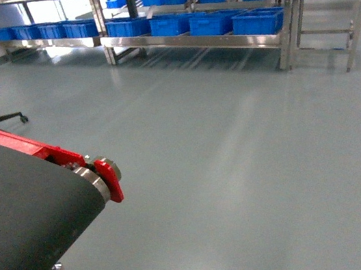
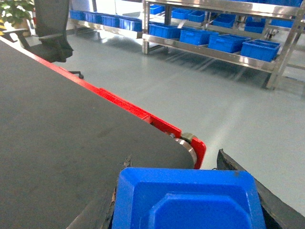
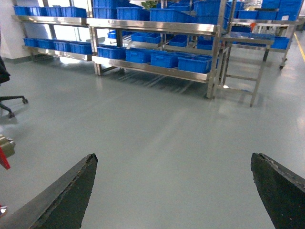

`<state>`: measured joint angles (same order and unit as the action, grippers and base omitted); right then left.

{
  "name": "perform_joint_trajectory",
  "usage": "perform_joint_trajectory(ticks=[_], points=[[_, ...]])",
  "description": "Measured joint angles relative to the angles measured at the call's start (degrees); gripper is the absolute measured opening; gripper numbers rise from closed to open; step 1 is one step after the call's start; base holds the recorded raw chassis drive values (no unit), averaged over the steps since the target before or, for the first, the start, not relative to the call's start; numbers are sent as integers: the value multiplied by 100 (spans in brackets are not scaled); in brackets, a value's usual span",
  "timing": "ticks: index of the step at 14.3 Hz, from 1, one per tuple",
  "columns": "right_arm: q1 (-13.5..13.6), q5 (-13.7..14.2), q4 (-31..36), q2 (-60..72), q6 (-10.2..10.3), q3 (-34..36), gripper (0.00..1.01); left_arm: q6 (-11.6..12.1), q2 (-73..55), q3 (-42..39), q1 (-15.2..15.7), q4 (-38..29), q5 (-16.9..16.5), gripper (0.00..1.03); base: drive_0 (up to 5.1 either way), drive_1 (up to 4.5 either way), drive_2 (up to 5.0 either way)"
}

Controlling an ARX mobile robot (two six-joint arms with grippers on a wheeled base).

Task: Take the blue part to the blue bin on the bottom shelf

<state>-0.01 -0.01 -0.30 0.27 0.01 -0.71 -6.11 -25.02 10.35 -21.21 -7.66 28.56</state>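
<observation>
Floor (image 1: 241,166): grey, glossy, wide open stretch between robot and racks.
Conveyor belt (image 1: 21,217): black surface with red side rail, near left.
Bottom shelf (image 1: 192,41): far steel rack's lowest tier, carrying a row of totes.
Blue bin (image 1: 258,21): on that tier, rightmost of the row; which tote is meant is unclear.
Blue part (image 2: 188,200): clamped in left gripper (image 2: 190,191) above belt end.
Right gripper (image 3: 174,191): fingers spread wide, holding nothing.

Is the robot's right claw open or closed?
Open. In the right wrist view, the right gripper's two dark fingers stand far apart, with only bare floor between them.
</observation>
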Motion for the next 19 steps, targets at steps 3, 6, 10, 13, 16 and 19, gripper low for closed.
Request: perform_joint_trajectory(ticks=[3, 6, 10, 13, 16, 19], points=[[0, 0, 0, 0, 0, 0, 98, 0, 0, 0, 0, 0, -2, 44, -144, -144, -144], [0, 0, 0, 0, 2, 0, 98, 0, 0, 0, 0, 0, 0, 44, -139, -139, -139], [0, 0, 0, 0, 0, 0, 98, 0, 0, 0, 0, -2, -2, 44, -149, -149, -149], [0, 0, 0, 0, 0, 0, 98, 0, 0, 0, 0, 0, 0, 43, -151, -151, -151], [0, 2, -2, 0, 0, 0, 98, 0, 0, 0, 0, 0, -2, 43, -145, -145, -145], [0, 0, 0, 0, 0, 0, 98, 0, 0, 0, 0, 0, 0, 43, -150, -150, -150]])
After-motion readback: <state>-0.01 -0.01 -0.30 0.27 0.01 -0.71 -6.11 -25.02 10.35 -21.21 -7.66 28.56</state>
